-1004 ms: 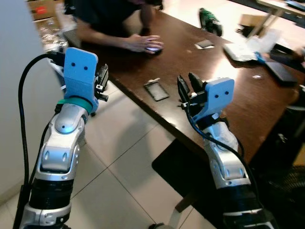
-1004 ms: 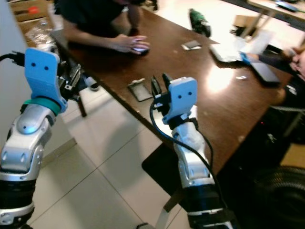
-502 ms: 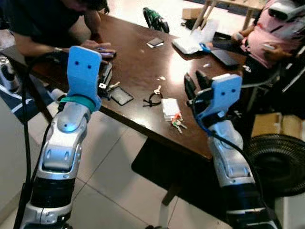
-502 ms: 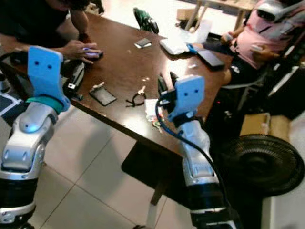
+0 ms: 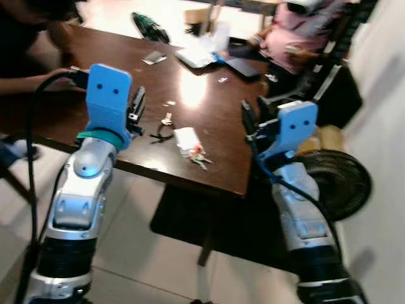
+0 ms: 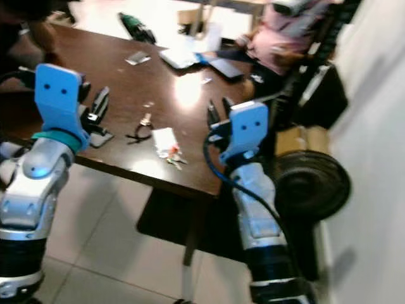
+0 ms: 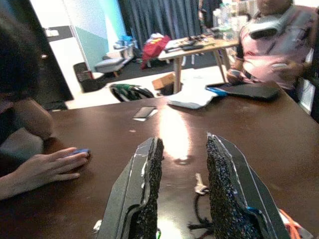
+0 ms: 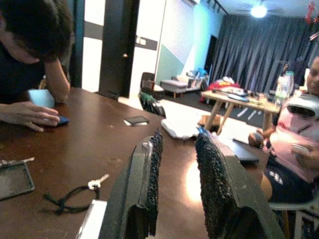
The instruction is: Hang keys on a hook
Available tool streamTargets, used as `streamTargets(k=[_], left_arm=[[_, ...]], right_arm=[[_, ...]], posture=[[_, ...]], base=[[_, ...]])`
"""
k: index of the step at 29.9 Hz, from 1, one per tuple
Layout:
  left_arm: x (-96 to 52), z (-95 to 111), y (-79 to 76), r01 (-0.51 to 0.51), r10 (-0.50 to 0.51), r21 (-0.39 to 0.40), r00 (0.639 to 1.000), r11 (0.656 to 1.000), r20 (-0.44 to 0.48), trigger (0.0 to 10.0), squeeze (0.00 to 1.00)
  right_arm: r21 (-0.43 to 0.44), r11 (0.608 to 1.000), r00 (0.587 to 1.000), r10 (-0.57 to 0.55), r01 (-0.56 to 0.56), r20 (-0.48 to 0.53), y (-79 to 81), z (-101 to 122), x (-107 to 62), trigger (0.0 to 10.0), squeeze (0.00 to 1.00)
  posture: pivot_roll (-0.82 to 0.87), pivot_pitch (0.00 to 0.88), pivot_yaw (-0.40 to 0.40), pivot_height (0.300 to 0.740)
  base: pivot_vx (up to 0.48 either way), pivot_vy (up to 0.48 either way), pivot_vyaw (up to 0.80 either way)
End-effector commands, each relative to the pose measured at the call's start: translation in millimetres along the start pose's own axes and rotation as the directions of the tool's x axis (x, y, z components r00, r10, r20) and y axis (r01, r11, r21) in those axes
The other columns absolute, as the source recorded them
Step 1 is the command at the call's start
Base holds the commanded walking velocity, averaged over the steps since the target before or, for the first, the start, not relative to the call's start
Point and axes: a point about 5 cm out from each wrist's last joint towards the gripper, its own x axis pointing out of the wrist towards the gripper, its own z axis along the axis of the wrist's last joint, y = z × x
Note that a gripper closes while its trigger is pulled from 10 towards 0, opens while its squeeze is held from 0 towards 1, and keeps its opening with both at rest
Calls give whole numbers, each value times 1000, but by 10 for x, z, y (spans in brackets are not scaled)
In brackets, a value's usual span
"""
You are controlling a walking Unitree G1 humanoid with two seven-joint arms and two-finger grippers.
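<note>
A: Item one, the keys?

B: Keys [image 5: 200, 157], a small bunch with red and coloured tags, lying on the table [image 5: 114, 69] near its front edge, touching a white card [image 5: 185, 137]. Nothing holds them.

A: Other entries on the table?

B: Single key on a black cord [image 5: 162, 126], just left of the card. A dark flat case [image 6: 100, 136] beside the left arm. Further back: a phone [image 5: 152, 57], papers; beyond the table, a green bag [image 5: 147, 26]. One person leans on the far left edge; another in pink sits at the far right corner.

A: Left tool?

B: Left tool [image 7: 182, 194], raised over the table's left part, fingers apart with a clear gap, empty. It points across the table, likely just carried ready.

A: Right tool?

B: Right tool [image 8: 177, 184], held up at the table's right front corner, fingers parted, empty. It stands near the keys, so I judge it the likelier one to pick them up.

A: Hook?

B: Not listed. The pickup comes first; hanging is not yet begun.
</note>
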Motion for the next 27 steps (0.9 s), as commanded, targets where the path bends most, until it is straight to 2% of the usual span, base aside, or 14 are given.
streamTargets(k=[1,7,11,20,27], left_arm=[[-9,-1,-13,6,-6,-2,1000,1000,-1,10000,0],[-12,6,-11,10,-10,9,1000,1000,9,10000,0],[-11,-21,13,0,0,44,1000,999,3,10000,0],[-9,-20,18,-7,7,36,1000,999,0,10000,0],[-5,-19,23,-14,14,16,1000,1000,-6,10000,0]], right_arm=[[-4,1000,1000,-6,6,-17,-23,-30,-23,10000,0],[-8,1000,1000,-4,4,-15,-20,-28,-24,10000,0],[-24,1000,1000,13,-13,1,6,-11,-30,10000,0],[-26,1000,1000,18,-18,5,14,-6,-30,10000,0],[-24,1000,1000,16,-16,5,8,-5,-30,10000,0]], posture=[[76,0,55,740],[77,0,56,740],[77,0,57,740],[77,0,56,740],[77,0,56,740]], base=[[0,0,-800],[0,0,-748],[480,0,0],[459,0,0],[199,0,0]])
